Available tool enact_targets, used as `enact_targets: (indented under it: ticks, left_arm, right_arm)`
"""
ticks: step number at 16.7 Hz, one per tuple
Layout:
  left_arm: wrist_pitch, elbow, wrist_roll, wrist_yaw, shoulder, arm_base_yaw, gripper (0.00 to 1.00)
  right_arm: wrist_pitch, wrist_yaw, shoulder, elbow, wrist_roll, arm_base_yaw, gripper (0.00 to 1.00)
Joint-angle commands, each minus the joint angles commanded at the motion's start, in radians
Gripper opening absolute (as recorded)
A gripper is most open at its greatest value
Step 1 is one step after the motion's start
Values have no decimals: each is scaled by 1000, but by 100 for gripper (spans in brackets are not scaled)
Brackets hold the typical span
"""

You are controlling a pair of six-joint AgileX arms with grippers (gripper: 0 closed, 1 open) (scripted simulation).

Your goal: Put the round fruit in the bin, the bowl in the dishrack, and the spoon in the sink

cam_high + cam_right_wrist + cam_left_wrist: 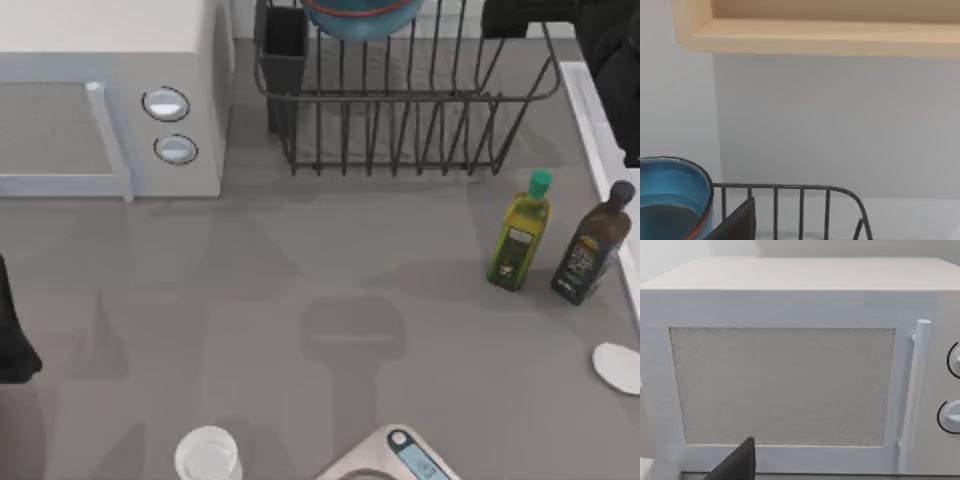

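While deep blue bowl (362,17) sits inside black wire dishrack (400,110) at 12 o'clock, right arm's dark claw (520,15) hovers just beside, 1 o'clock; claw state: cannot tell. Left arm parked, 9 o'clock.

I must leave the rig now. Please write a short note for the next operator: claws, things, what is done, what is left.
Left arm: parked at the table's left edge, facing the microwave.
Right arm: at the top right, above the dishrack.
Bowl: already in the dishrack, at its far side. Done.
Spoon: I think it is the pale oval at the table's right edge; not yet in the sink.
Left to do: the spoon, and the round fruit.
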Motion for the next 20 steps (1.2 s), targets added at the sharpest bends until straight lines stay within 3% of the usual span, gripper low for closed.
enact_targets:
  ticks: [7,11,16,20]
  left_arm:
    - [0,0,0,0,0,0,100]
    - [0,0,0,0,0,0,100]
    - [0,0,0,0,0,0,100]
    - [0,0,0,0,0,0,100]
  right_arm:
    - [-229,-216,-874,-477,-4,-207,100]
    - [-364,-344,-1246,-731,-7,-330,100]
    - [-485,-459,-1473,-934,-11,-438,100]
    - [-495,-470,-1489,-948,-12,-448,100]
